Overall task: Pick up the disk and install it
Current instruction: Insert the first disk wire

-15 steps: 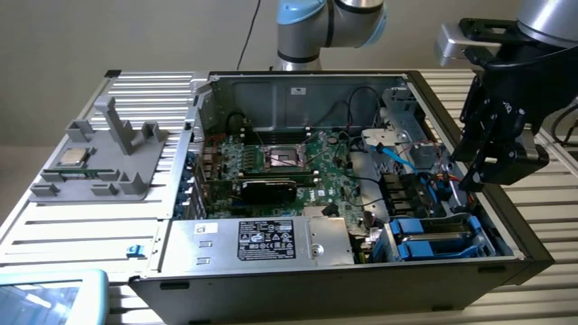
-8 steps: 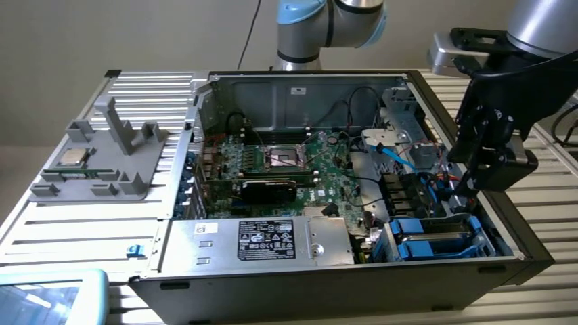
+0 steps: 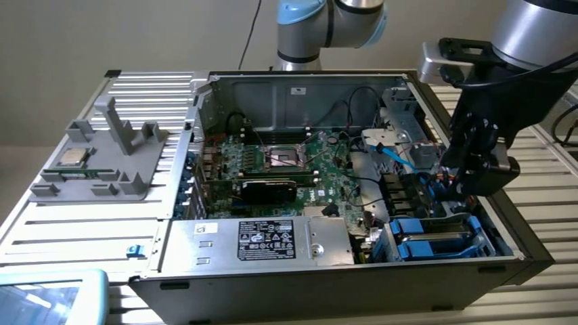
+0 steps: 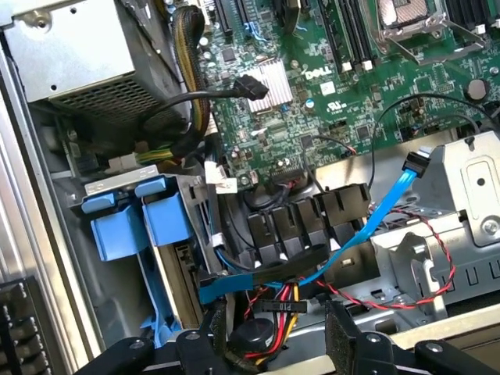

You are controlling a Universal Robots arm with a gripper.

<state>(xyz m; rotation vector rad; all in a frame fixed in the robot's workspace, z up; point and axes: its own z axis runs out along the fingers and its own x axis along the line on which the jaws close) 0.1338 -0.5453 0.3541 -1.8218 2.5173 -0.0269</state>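
The disk (image 3: 432, 238) sits in the drive bay at the front corner of the open computer case (image 3: 271, 284), on the exterior view's right. Blue rails run along its edges and a grey face shows between them. In the wrist view its blue rail tabs (image 4: 129, 215) stand edge-on beside the case wall. My gripper (image 3: 458, 195) hangs just above and behind the bay, apart from the disk. It is open. Its two black padded fingers (image 4: 215, 332) stand wide with only cables behind the gap (image 4: 277, 340).
A green motherboard (image 3: 289, 159) fills the case floor, and a silver box with a black label (image 3: 267, 240) lies along its front. A blue flat cable (image 4: 367, 234) and red-black wires cross under the gripper. A grey fixture (image 3: 99, 159) holding a small square chip stands on the exterior view's left.
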